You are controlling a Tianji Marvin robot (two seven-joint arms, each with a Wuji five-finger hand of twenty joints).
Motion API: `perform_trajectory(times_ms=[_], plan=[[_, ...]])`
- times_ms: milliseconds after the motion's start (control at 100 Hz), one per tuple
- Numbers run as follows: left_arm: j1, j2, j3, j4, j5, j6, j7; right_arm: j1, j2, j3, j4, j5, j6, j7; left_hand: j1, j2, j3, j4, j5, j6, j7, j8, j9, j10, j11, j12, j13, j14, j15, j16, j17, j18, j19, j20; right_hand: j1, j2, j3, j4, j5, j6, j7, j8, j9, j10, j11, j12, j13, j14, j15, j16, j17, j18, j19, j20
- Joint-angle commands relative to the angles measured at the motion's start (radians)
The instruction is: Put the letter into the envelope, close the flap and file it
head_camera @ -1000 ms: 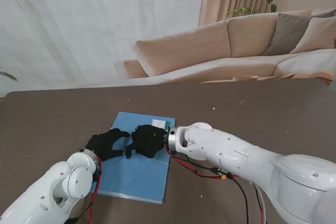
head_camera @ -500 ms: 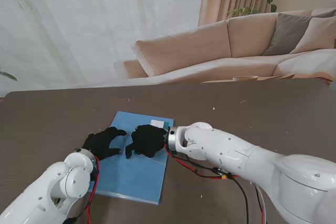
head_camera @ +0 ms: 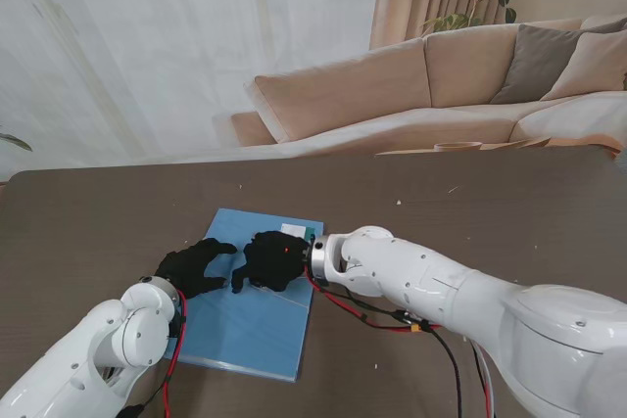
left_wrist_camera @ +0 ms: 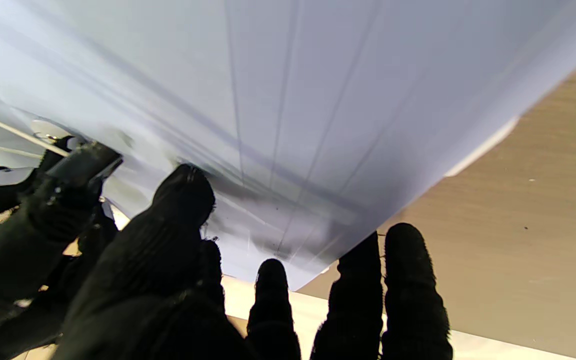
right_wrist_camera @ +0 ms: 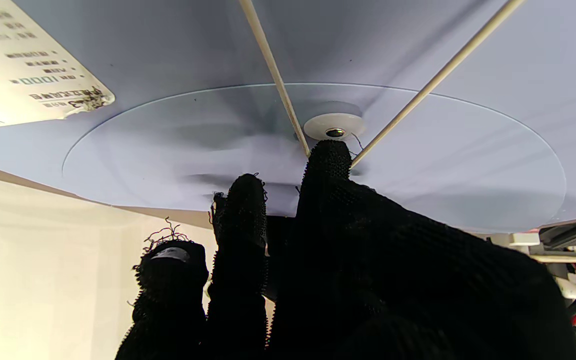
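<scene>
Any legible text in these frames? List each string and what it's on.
White label on the blue envelope: several printed lines, shown upside down and blurred; "1000" can be read, the rest is unclear.
In the stand view the label is too small to read.
Nothing else carries text.

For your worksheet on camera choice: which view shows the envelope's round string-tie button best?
The right wrist view: the button is close and sharp, string running past it, a fingertip of the right hand beside it. The left wrist view shows it small, at the edge; the stand view hides it.
</scene>
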Motion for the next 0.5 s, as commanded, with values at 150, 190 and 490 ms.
perform_trajectory(times_ms=[150,190,490], plan=[[0.004,-0.007,0.005,-0.003,-0.003,-0.01,-0.022,0.016,-0.029,-0.018,0.024,-0.005,-0.001,-0.007,0.024,0.004,0.004,0.013,-0.035,-0.015,-0.002,-0.004,-0.004,0.0,-0.03,0.007,0.04,-0.06,0.023,-0.001,-0.001,0.002,0.008,-0.006,0.047,-0.019,0.023,0.025,-0.045,-0.015,0.006,0.012,-0.099,-0.038,-0.008,0.003,-0.025,0.03,0.005,-0.007,-0.009,-0.006,0.021,-0.001],[0.004,-0.007,0.005,-0.002,-0.003,-0.01,-0.022,0.02,-0.033,-0.024,0.032,-0.009,0.0,-0.018,0.024,0.004,0.004,0.013,-0.035,-0.016,-0.002,-0.004,-0.005,0.001,-0.03,0.007,0.039,-0.06,0.022,-0.001,-0.001,0.002,0.008,-0.007,0.023,-0.05,0.037,0.014,-0.048,-0.032,0.014,0.023,-0.105,-0.045,0.014,0.024,-0.027,0.021,0.013,-0.004,-0.009,-0.004,0.02,0.0],[0.003,-0.007,0.006,-0.001,-0.002,-0.013,-0.021,0.031,-0.051,-0.046,0.063,-0.019,-0.007,-0.048,0.023,0.004,0.004,0.013,-0.035,-0.015,-0.002,-0.004,-0.006,0.001,-0.032,0.008,0.035,-0.062,0.02,-0.003,-0.005,0.0,0.007,-0.01,0.0,-0.169,0.079,-0.051,-0.03,-0.07,0.032,0.06,-0.091,-0.055,0.079,0.092,-0.026,-0.001,0.035,-0.001,-0.009,-0.001,0.018,0.001]])
